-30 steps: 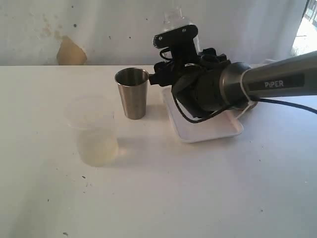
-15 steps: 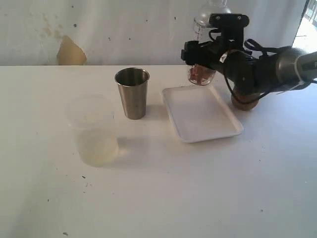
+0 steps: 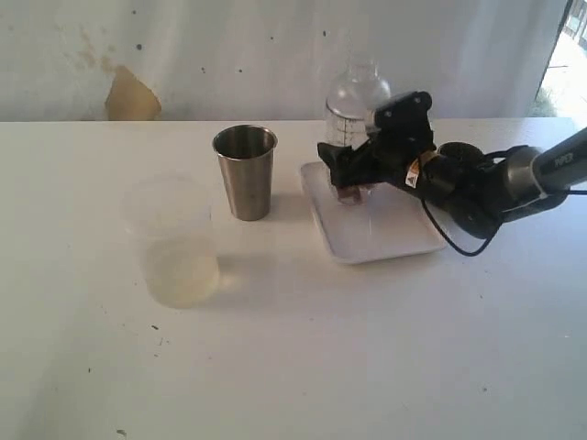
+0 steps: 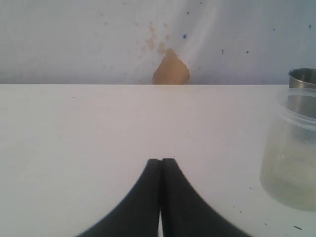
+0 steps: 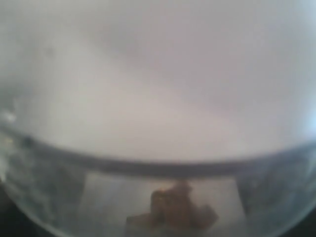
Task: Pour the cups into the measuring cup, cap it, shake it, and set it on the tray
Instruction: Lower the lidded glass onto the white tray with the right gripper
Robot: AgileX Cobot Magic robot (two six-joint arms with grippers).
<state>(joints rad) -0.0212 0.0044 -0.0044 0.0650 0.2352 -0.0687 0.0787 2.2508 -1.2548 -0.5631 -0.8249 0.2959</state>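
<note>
The measuring cup [image 3: 356, 115], clear with a printed scale and a domed lid, is held upright at the back left of the white tray [image 3: 390, 238]. Whether its base touches the tray I cannot tell. My right gripper [image 3: 356, 170] holds its lower part. Brown bits [image 3: 348, 194] lie at its bottom. In the right wrist view the measuring cup [image 5: 158, 148] fills the picture and hides the fingers. The steel tumbler [image 3: 245, 171] stands left of the tray. The wooden cup is hidden. My left gripper [image 4: 161, 161] is shut on nothing, well above bare table.
A faint translucent cup [image 3: 174, 243] with pale liquid stands at the front left, also in the left wrist view as the translucent cup [image 4: 291, 148] before the steel tumbler [image 4: 303, 79]. A brown patch [image 3: 131, 96] marks the back wall.
The right arm swung the capped measuring cup from high over the tray down upright towards the tray's back left.
</note>
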